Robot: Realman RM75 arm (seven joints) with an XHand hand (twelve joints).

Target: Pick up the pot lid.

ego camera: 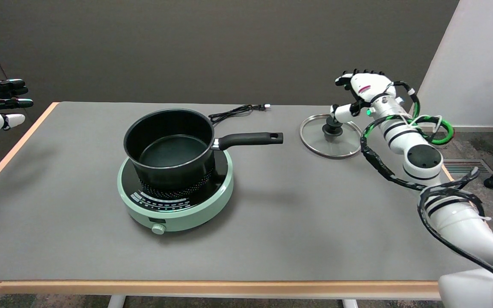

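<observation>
Glass lid (331,137) lies flat near the worktop (272,214) edge; right hand (360,92), open above its knob (332,127), may slip and push it off.

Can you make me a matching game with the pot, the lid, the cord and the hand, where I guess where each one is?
Things:
1. pot
2. lid
3. cord
4. right hand

Places:
A. flat on the table, right of the pot's handle
B. above the lid's knob
C. on the green cooker
D. behind the pot, near the table's far edge

Pairs: 1-C, 2-A, 3-D, 4-B
</observation>
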